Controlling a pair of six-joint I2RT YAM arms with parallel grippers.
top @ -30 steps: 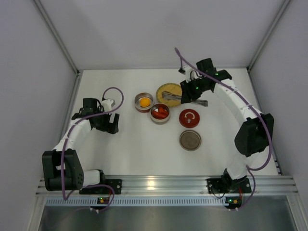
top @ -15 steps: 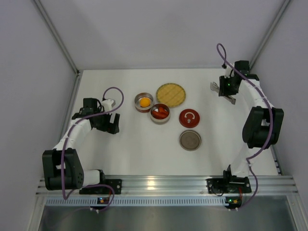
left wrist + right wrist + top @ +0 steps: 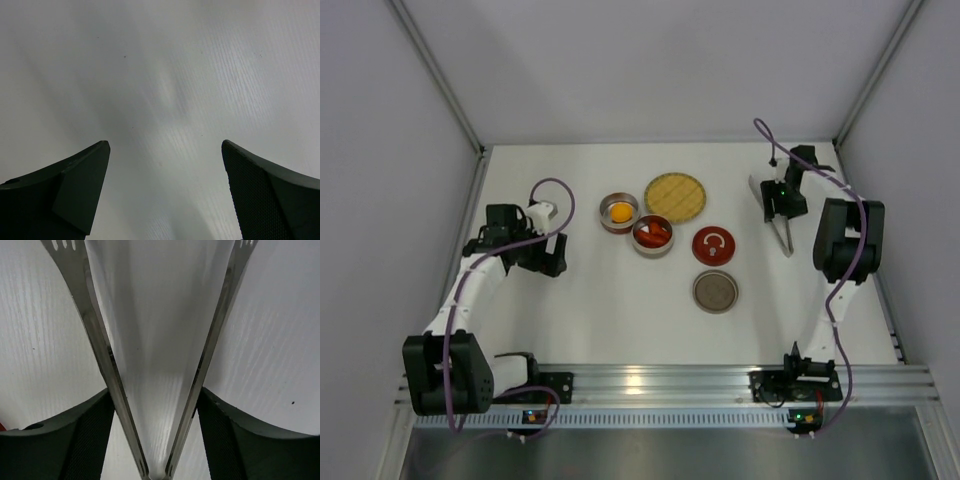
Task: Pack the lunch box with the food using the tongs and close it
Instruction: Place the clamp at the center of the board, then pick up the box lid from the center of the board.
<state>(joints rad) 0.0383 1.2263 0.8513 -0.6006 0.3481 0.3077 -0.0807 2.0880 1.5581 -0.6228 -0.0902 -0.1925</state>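
Observation:
The silver tongs (image 3: 781, 232) are at the right side of the table, under my right gripper (image 3: 782, 200). In the right wrist view the tongs (image 3: 95, 325) spread in a wide V between my right gripper's (image 3: 155, 392) fingers, whose pads touch the outside of both arms. One lunch box tin (image 3: 619, 212) holds the orange ball of food (image 3: 619, 211). A second tin (image 3: 652, 236) holds the red food pieces (image 3: 654, 233). My left gripper (image 3: 548, 256) hangs open over bare table at the left, with nothing between the fingers of the gripper (image 3: 165, 145).
A woven yellow plate (image 3: 675, 196) lies behind the tins. A red lid (image 3: 713, 245) and a grey-brown lid (image 3: 715, 291) lie to their right. White enclosure walls stand close on the left and right of the table.
My right arm swung from the yellow plate to the table's right side with the tongs and lowered them. Its jaws have widened and the tongs' arms spread. The left arm barely moved.

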